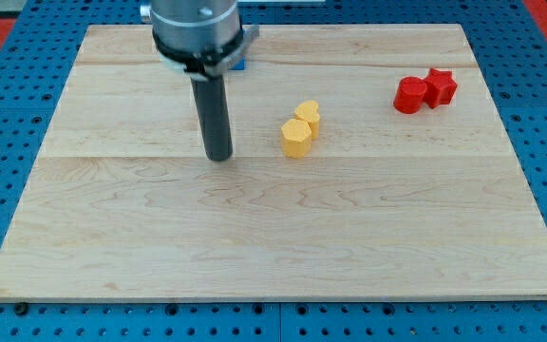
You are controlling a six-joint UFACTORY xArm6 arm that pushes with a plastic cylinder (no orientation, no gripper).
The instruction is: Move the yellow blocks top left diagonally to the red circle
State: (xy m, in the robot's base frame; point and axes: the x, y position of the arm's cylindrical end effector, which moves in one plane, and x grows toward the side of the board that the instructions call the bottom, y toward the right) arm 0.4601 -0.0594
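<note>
Two yellow blocks touch each other near the board's middle: a yellow hexagon and, just above and to its right, a yellow heart. A red circle lies at the upper right, touching a red star on its right. My tip rests on the board to the left of the yellow hexagon, about a block's width or two away, not touching it.
The wooden board lies on a blue perforated table. A small blue block shows partly behind the arm's head near the top edge.
</note>
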